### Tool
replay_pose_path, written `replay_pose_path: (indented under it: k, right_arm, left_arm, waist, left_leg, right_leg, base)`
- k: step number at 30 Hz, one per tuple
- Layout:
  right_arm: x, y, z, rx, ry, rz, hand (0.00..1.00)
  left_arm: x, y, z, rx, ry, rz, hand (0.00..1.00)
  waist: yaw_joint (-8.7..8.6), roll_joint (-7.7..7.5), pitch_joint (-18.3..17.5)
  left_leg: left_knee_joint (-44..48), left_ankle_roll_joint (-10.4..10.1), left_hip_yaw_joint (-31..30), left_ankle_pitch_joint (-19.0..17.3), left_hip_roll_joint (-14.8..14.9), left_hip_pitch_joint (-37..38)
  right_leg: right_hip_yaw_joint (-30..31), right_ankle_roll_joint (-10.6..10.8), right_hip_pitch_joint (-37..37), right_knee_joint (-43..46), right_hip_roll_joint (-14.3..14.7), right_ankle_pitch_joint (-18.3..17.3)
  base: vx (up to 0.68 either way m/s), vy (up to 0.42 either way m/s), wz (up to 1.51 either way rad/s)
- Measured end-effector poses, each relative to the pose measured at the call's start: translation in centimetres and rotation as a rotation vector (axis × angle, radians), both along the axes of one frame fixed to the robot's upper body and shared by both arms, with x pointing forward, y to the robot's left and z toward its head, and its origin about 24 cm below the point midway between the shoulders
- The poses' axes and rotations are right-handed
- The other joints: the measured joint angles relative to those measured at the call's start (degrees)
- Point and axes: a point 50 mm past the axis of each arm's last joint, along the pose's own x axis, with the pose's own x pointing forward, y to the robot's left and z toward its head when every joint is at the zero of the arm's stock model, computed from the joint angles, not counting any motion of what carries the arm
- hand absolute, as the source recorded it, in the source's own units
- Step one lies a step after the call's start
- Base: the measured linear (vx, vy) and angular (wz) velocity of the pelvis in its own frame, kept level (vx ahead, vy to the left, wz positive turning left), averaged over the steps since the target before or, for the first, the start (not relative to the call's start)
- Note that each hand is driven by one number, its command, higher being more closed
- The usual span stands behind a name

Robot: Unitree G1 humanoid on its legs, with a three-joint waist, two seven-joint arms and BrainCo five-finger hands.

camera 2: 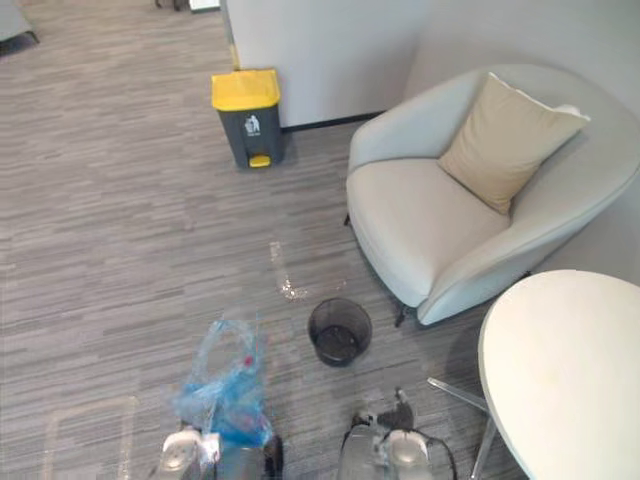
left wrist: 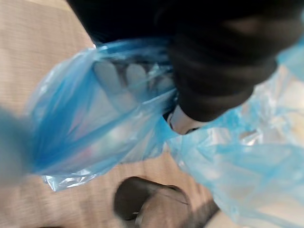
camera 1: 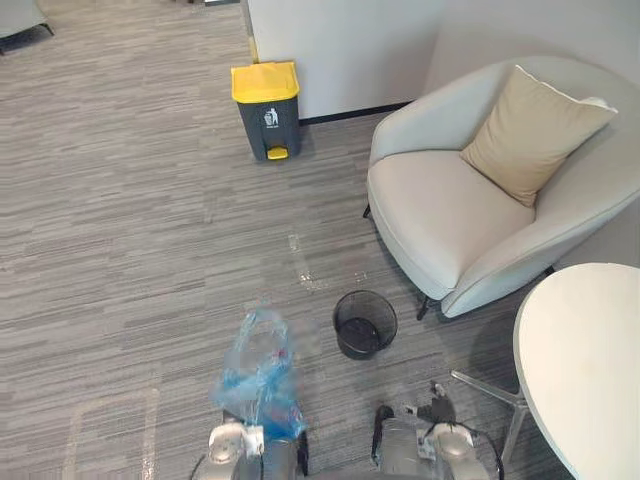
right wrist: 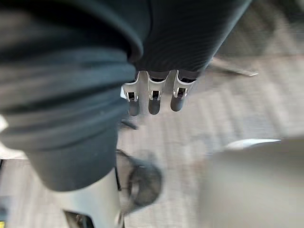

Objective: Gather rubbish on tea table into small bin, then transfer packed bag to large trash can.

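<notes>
A translucent blue rubbish bag (camera 1: 258,375) with crumpled contents hangs in front of me, low over the carpet. My left hand (left wrist: 124,80) is wrapped in its plastic, fingers curled into the bag's gathered top. The small black mesh bin (camera 1: 364,323) stands on the floor just right of the bag, without a liner. The large grey trash can (camera 1: 265,110) with a yellow lid, closed, stands far ahead by the white wall. My right hand (right wrist: 152,97) hangs at my side with relaxed fingers and nothing in them.
A pale armchair (camera 1: 450,215) with a tan cushion (camera 1: 530,130) stands ahead on the right. The round white tea table (camera 1: 585,360) fills the lower right corner. Grey carpet (camera 1: 150,250) runs from me to the trash can.
</notes>
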Motion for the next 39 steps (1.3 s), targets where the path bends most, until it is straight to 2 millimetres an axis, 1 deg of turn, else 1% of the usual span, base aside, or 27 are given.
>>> replay_pose_path:
  k: [2,3,4,5,6,8,10,12,15,18,21,22,23,24,26,27,28,29,30,31,32,33,34,35,36,37,39]
  right_arm:
    - [-0.8,0.5,-0.4,0.017,0.020,-0.003,0.00]
    - [-1.3,0.6,-0.6,0.021,0.032,-0.007,0.00]
    - [-1.1,0.6,-0.5,0.020,0.027,-0.008,0.00]
    - [-1.2,0.4,-0.5,0.015,0.027,-0.012,0.00]
    - [-1.4,0.1,-0.5,0.006,0.031,-0.017,0.00]
    - [-1.8,0.0,-0.7,0.002,0.044,-0.020,0.00]
    - [-2.0,0.1,-0.8,0.005,0.056,-0.020,0.00]
    - [-2.1,0.1,-1.0,0.008,0.069,-0.021,0.00]
    - [-2.4,0.2,-1.3,0.014,0.088,-0.025,0.00]
    - [-2.4,0.2,-1.4,0.030,0.093,-0.061,0.00]
    - [-1.5,0.0,-1.2,0.036,0.069,-0.075,0.00]
    - [-1.3,-0.2,-1.1,0.042,0.064,-0.099,0.00]
    - [-1.1,-0.4,-1.1,0.044,0.065,-0.106,0.00]
    - [-0.9,-0.5,-1.1,0.041,0.066,-0.109,0.00]
    - [-1.0,-0.7,-1.2,0.038,0.078,-0.114,0.00]
    - [-0.7,-0.4,-1.1,0.043,0.071,-0.105,0.00]
    - [-0.4,0.2,-1.0,0.053,0.061,-0.093,0.00]
    - [0.1,0.2,-0.8,0.051,0.047,-0.087,0.00]
    - [0.4,0.1,-0.7,0.048,0.040,-0.088,0.00]
    - [0.8,0.0,-0.6,0.044,0.030,-0.084,0.00]
    - [1.1,-0.6,-0.4,0.022,0.027,-0.084,0.00]
    - [0.3,-0.9,-0.7,0.004,0.052,-0.069,0.00]
    - [0.1,-0.8,-0.7,0.002,0.059,-0.059,0.00]
    - [-0.3,-0.3,-1.0,0.014,0.071,-0.055,0.00]
    - [-0.5,0.4,-1.1,0.036,0.068,-0.063,0.00]
    - [-0.4,0.6,-1.0,0.035,0.060,-0.053,0.00]
    - [-0.6,0.5,-1.0,0.027,0.061,-0.045,0.00]
  left_arm:
    - [-0.4,0.4,0.0,0.009,0.003,0.009,1.00]
    - [-0.3,0.5,0.1,0.006,-0.005,0.026,1.00]
    - [-0.3,0.3,0.0,-0.006,0.003,0.042,1.00]
    - [-0.3,0.0,-0.1,-0.016,0.003,0.044,1.00]
    - [-0.7,-0.5,-0.3,-0.031,0.016,0.049,1.00]
    - [-1.2,-0.8,-0.8,-0.041,0.045,0.054,1.00]
    - [-1.1,-0.9,-0.9,-0.042,0.056,0.042,1.00]
    - [-1.1,-0.9,-1.1,-0.040,0.065,0.039,1.00]
    - [-0.7,-0.5,-0.9,-0.026,0.059,0.024,1.00]
    - [-0.7,-0.1,-0.9,-0.010,0.060,0.011,1.00]
    - [-0.2,-0.2,-0.6,0.003,0.045,-0.029,1.00]
    - [0.2,-0.6,-0.4,0.001,0.029,-0.052,1.00]
    - [0.4,-0.6,-0.3,0.001,0.023,-0.054,1.00]
    - [0.3,-0.6,-0.5,0.000,0.032,-0.053,1.00]
    - [0.0,-0.2,-0.5,0.014,0.041,-0.057,1.00]
    - [-0.2,-0.2,-0.6,0.014,0.049,-0.056,1.00]
    - [-1.1,0.4,-1.0,0.025,0.079,-0.046,1.00]
    - [-0.8,1.0,-0.8,0.040,0.072,-0.041,1.00]
    - [-0.5,0.9,-0.8,0.037,0.072,-0.046,1.00]
    - [-0.3,0.9,-0.7,0.034,0.060,-0.040,1.00]
    - [-0.6,0.8,-0.8,0.026,0.063,-0.019,1.00]
    - [-0.9,1.1,-0.9,0.031,0.073,-0.017,1.00]
    - [-0.9,1.2,-0.9,0.035,0.076,-0.014,1.00]
    - [-1.0,1.6,-0.8,0.044,0.078,-0.011,1.00]
    - [-0.9,1.9,-0.8,0.055,0.078,-0.014,1.00]
    - [-0.9,2.1,-0.8,0.061,0.082,-0.014,1.00]
    - [-0.6,2.4,-0.6,0.069,0.077,-0.016,1.00]
  waist:
    - [0.76,-1.61,-1.28]
    - [0.98,-2.63,-2.13]
    - [1.75,-1.48,-2.80]
    - [2.04,-0.93,-3.38]
    - [2.33,0.72,-4.38]
    - [2.38,1.94,-5.39]
    - [2.36,1.99,-5.45]
    - [2.33,2.22,-5.56]
    - [2.37,0.92,-5.28]
    - [2.65,0.28,-5.25]
    - [2.49,-1.24,-5.44]
    - [2.07,-1.00,-5.33]
    - [2.02,-0.50,-5.22]
    - [1.85,0.12,-4.81]
    - [1.19,0.12,-4.38]
    - [1.21,0.94,-4.03]
    - [1.44,-0.24,-4.59]
    - [1.59,-1.16,-4.30]
    - [1.57,-0.91,-3.64]
    - [2.02,-1.51,-2.97]
    - [1.99,-0.58,-2.23]
    - [1.61,-0.25,-1.71]
    - [1.67,-0.52,-1.24]
    - [1.51,-0.75,-0.55]
    - [1.14,-0.47,-0.19]
    - [0.81,-1.05,-0.17]
    - [0.71,-2.09,0.10]
  left_leg:
    - [0.32,-1.40,-0.07,0.25,0.06,-0.98]
    - [1.81,-2.88,-0.86,0.21,0.30,-2.33]
    - [2.03,-4.01,-1.32,0.60,0.97,-3.07]
    - [1.42,-3.94,-1.72,0.73,1.71,-3.33]
    - [-0.33,-4.03,-1.91,1.51,3.23,-3.26]
    - [-4.04,-4.58,-2.40,2.74,4.46,-2.11]
    - [-6.15,-4.67,-3.85,4.13,4.64,-1.55]
    - [-6.57,-6.13,-4.92,5.41,4.52,-1.60]
    - [-6.17,-6.07,-6.97,5.81,3.96,-1.66]
    - [-6.00,-5.71,-8.10,6.07,3.31,-0.74]
    - [-7.24,-2.67,-3.34,11.48,1.64,-2.75]
    - [-8.27,0.12,3.76,11.50,2.49,-2.99]
    - [-6.85,1.22,12.41,10.13,4.14,-3.32]
    - [-6.49,1.10,15.48,10.07,4.45,-3.48]
    - [-6.82,1.29,13.67,10.31,4.77,-2.54]
    - [-6.96,1.22,13.08,10.28,5.25,-2.20]
    - [-7.04,0.76,12.69,10.04,4.26,-2.09]
    - [-6.71,-0.33,12.10,8.41,3.09,-1.97]
    - [-5.84,-0.91,11.60,6.82,2.90,-2.21]
    - [-2.27,0.52,11.56,4.79,2.11,-3.42]
    - [5.25,1.73,11.07,-0.70,1.69,-4.49]
    - [6.09,0.89,10.57,-5.59,0.82,-3.48]
    - [6.82,1.35,10.00,-6.59,0.33,-3.02]
    - [7.48,1.77,8.78,-8.08,0.10,-1.98]
    - [7.59,1.86,7.50,-9.08,0.53,-0.94]
    - [7.47,1.99,6.48,-9.82,0.92,0.22]
    - [6.00,1.63,4.47,-10.54,0.99,3.04]
  right_leg:
    - [2.11,-0.12,2.00,3.76,0.51,-5.67]
    - [2.74,-0.60,4.55,-2.26,1.63,-9.14]
    - [2.33,-1.83,5.20,-5.79,2.91,-10.62]
    - [1.44,-2.09,5.37,-7.87,3.59,-10.06]
    - [0.85,-2.69,5.99,-11.02,5.19,-8.27]
    - [1.04,-3.18,7.47,-15.50,7.20,-6.32]
    - [0.71,-3.17,8.55,-18.30,8.00,-5.06]
    - [-0.23,-4.41,9.54,-19.29,8.19,-3.63]
    - [-3.03,-4.82,12.82,-21.59,7.95,-3.27]
    - [-5.85,-4.84,15.91,-22.44,7.41,-3.26]
    - [-10.79,-5.22,16.76,-22.05,4.67,-2.84]
    - [-13.60,-5.22,16.84,-22.47,4.29,-1.60]
    - [-15.43,-5.28,17.20,-22.41,4.74,-1.60]
    - [-16.60,-5.28,17.95,-22.32,5.11,-1.61]
    - [-17.95,-5.22,17.93,-17.80,5.54,-1.53]
    - [-17.31,-4.61,16.50,-16.70,5.62,-3.23]
    - [-15.32,-4.22,16.89,-23.93,4.83,-2.29]
    - [-13.94,-2.80,17.00,-24.85,3.51,-1.59]
    - [-14.17,-2.95,16.82,-24.70,3.05,-2.98]
    - [-14.18,-2.48,16.19,-23.57,1.58,-5.88]
    - [-14.05,-0.23,14.95,-19.33,0.46,-8.65]
    - [-13.64,0.15,13.11,-9.66,-1.28,-9.67]
    - [-12.19,0.02,10.23,-2.69,-2.61,-9.09]
    - [-8.01,-1.68,4.78,9.09,-2.89,-4.79]
    - [-4.64,-1.23,0.86,14.34,-1.12,-5.93]
    - [-3.68,-1.31,-0.95,14.71,0.85,-7.09]
    - [-3.83,-1.52,-2.77,10.04,3.54,-8.66]
  base:
    - [-0.05,-0.249,0.29]
    - [-0.05,-0.250,0.10]
    - [-0.05,-0.230,-0.01]
    - [-0.01,-0.082,-0.24]
    - [0.00,-0.083,-0.27]
    - [0.09,-0.094,-0.16]
    - [0.18,-0.061,0.05]
    - [0.22,-0.049,0.26]
    - [0.21,-0.018,0.50]
    - [0.17,0.017,0.66]
    - [0.06,-0.013,1.03]
    - [0.02,0.010,1.25]
    - [0.03,0.017,1.23]
    - [0.05,0.017,1.17]
    - [0.06,0.010,0.98]
    - [0.06,-0.038,0.52]
    - [0.04,-0.057,0.30]
    - [0.05,-0.034,0.26]
    - [0.01,0.005,0.10]
    - [0.01,0.085,0.00]
    - [0.15,0.144,0.08]
    - [0.18,0.149,0.24]
    - [0.23,0.166,0.30]
    - [0.17,0.147,0.32]
    - [0.28,0.149,0.37]
    - [0.28,0.076,0.41]
    - [0.34,0.009,0.54]
